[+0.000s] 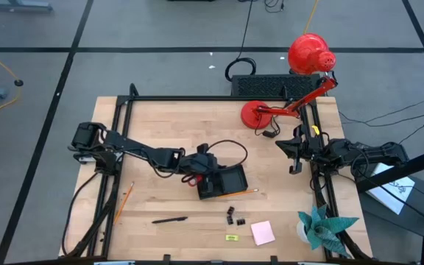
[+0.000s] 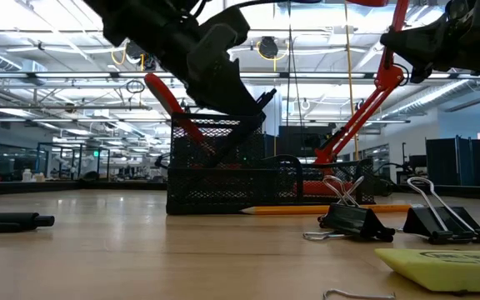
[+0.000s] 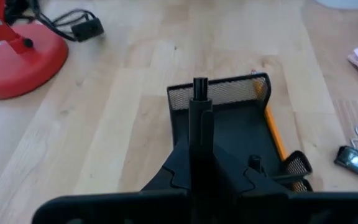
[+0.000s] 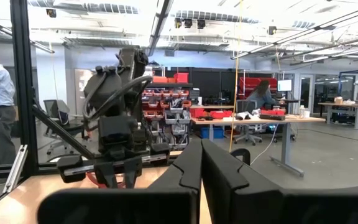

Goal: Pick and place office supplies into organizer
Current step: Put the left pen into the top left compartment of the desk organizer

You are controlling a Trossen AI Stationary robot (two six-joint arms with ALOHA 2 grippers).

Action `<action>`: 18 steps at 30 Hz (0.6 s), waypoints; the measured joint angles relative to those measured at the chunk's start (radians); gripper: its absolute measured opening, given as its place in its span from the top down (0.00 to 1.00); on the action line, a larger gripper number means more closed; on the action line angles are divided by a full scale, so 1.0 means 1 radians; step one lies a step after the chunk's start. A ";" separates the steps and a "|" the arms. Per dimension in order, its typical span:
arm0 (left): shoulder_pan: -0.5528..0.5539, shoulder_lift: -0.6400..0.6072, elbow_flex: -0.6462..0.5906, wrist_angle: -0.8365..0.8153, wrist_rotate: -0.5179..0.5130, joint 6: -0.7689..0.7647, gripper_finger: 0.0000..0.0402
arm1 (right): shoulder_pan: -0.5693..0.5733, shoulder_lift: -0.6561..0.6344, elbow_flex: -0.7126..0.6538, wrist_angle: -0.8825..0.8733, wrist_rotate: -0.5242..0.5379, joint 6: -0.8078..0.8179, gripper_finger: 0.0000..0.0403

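Note:
The black mesh organizer [image 1: 230, 179] [image 2: 215, 177] [image 3: 229, 92] stands mid-table. Red scissors [image 2: 167, 98] [image 1: 189, 177] stick up out of its tall part, leaning. My left gripper [image 3: 201, 158] [image 1: 206, 169] hangs over it, shut on a black pen [image 3: 199, 102]. An orange pencil [image 1: 245, 193] [image 3: 272, 127] lies along the organizer's side. A second pencil [image 1: 126, 199], another black pen [image 1: 169, 219], black clips [image 1: 234, 216] [image 2: 348, 218], a yellow-green piece [image 1: 232, 238] and a pink pad [image 1: 263, 232] lie on the table. My right gripper [image 4: 201, 163] [image 1: 294, 153] waits shut at the table's right. My left gripper pinches the black pen between its two fingers, and the pen runs across the fingers. Its free end [image 3: 199, 84] sticks out past them above the organizer's inside. The gripper slants downward over the organizer, and the pen is clear of the table. Whether the end touches the organizer, I cannot tell.
A red desk lamp [image 1: 293, 88] with its round base [image 1: 260, 114] and cord stands at the far right. A black ribbed box [image 1: 267, 85] sits beyond it. The teal paper plant [image 1: 322, 228] is at the near right corner. Bare wood lies left of the organizer.

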 joint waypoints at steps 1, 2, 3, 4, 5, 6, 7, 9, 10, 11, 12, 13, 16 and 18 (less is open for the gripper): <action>0.000 0.000 -0.013 0.022 0.001 -0.001 0.95 | 0.000 0.000 0.000 0.000 0.000 0.000 0.99; 0.000 0.000 -0.021 0.036 0.004 -0.004 0.95 | 0.000 0.000 0.000 0.000 0.000 0.000 0.99; 0.000 0.000 -0.026 0.044 0.006 -0.008 0.95 | 0.000 0.000 0.000 0.000 0.000 0.000 0.99; 0.000 -0.001 -0.028 0.046 0.007 -0.008 0.95 | 0.000 0.000 0.000 0.000 0.000 0.000 0.99; -0.001 -0.001 -0.029 0.047 0.007 -0.008 0.94 | 0.000 0.000 0.000 0.000 0.000 -0.001 0.99; -0.002 -0.001 -0.029 0.047 0.007 -0.008 0.94 | 0.000 0.000 0.000 0.000 0.000 -0.001 0.99; -0.004 -0.001 -0.029 0.047 0.007 -0.006 0.94 | 0.000 0.000 0.000 0.000 0.000 -0.002 0.99; -0.008 -0.001 -0.030 0.045 0.006 0.004 0.95 | 0.000 0.000 0.000 0.000 0.000 -0.003 0.99; -0.008 -0.001 -0.030 0.042 0.007 0.004 0.95 | 0.000 0.000 0.000 0.000 0.000 -0.003 0.99; -0.009 -0.001 -0.030 0.039 0.007 0.004 0.95 | 0.000 0.000 0.000 0.000 0.000 -0.003 0.99; -0.010 -0.001 -0.033 0.041 0.008 0.004 0.95 | 0.000 0.000 0.000 0.000 0.000 -0.003 0.99; -0.010 -0.002 -0.040 0.047 0.010 0.004 0.95 | 0.000 0.000 0.000 0.000 0.000 -0.003 0.99; -0.010 -0.003 -0.058 0.064 0.011 -0.004 0.90 | 0.000 0.000 0.000 0.000 0.000 -0.003 0.99; -0.010 -0.003 -0.060 0.064 0.011 -0.015 0.85 | 0.000 0.000 0.000 0.000 0.000 -0.003 0.99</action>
